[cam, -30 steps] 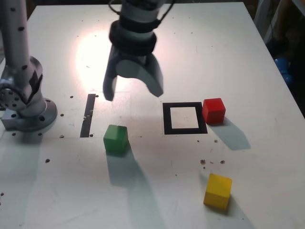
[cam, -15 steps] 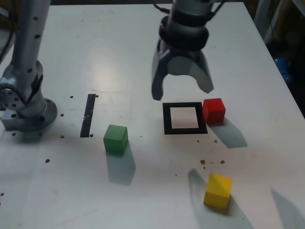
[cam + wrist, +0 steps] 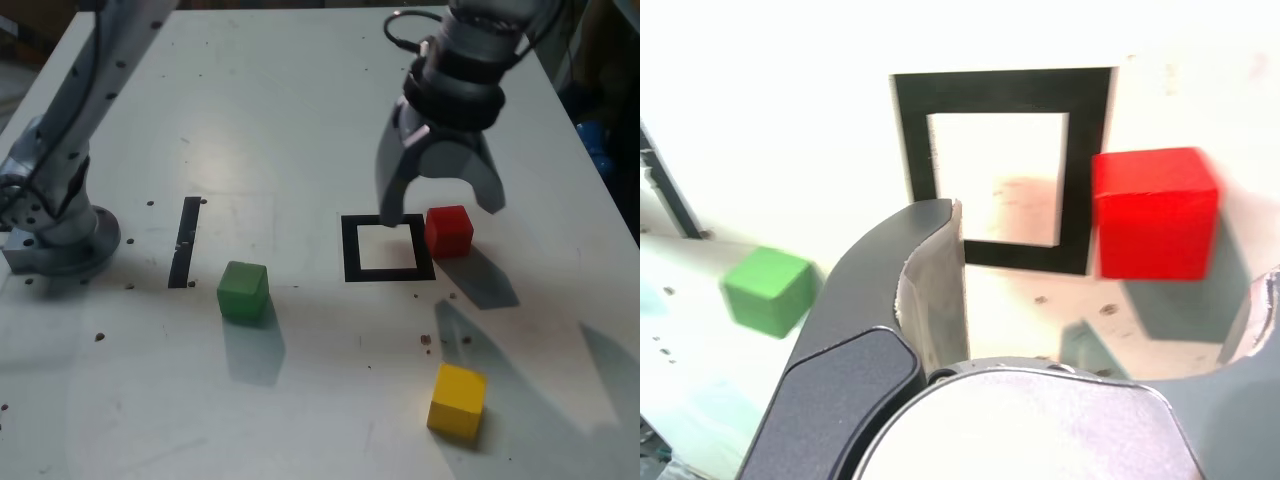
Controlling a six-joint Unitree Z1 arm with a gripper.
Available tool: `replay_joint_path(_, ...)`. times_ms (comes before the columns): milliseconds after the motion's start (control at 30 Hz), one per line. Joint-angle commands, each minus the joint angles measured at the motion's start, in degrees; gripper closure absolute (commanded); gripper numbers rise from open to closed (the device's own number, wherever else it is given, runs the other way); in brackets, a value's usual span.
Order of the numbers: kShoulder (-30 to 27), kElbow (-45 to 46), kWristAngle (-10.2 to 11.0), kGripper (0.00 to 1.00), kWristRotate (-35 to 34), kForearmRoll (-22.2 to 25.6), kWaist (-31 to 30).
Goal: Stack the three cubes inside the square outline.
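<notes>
The red cube [image 3: 449, 231] rests on the white table, touching the right side of the square outline [image 3: 350, 250] as the exterior view shows it. My gripper [image 3: 440, 207] hangs open just above the red cube, nothing between its fingers. One finger is over the outline's far corner and the other is beyond the cube. The green cube [image 3: 243, 290] lies to the outline's left and the yellow cube [image 3: 457, 400] sits near the front right. In the wrist view, the red cube [image 3: 1155, 212], the outline [image 3: 910, 130] and the green cube [image 3: 765, 290] show past my open gripper [image 3: 1110, 245].
A straight black tape strip [image 3: 185, 240] lies left of the green cube in the exterior view. The arm's base [image 3: 55, 235] stands at the table's left edge. Small dark specks dot the table. The table's right edge [image 3: 600, 190] is close behind the gripper.
The gripper has swung toward the exterior view's right, from above the area near the tape strip to over the red cube. It stayed open. The cubes have not moved.
</notes>
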Motion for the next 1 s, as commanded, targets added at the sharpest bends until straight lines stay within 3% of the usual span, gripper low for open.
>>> replay_joint_path(0, 1.19, -1.28, -0.16, 0.02, 0.17, 0.51, 0.07)
replay_joint_path(333, 3.73, -5.49, -0.9, 0.06, 0.89, 2.21, 0.71)
replay_joint_path(967, 3.25, -3.11, -2.12, 0.14, 2.6, 2.15, 0.51)
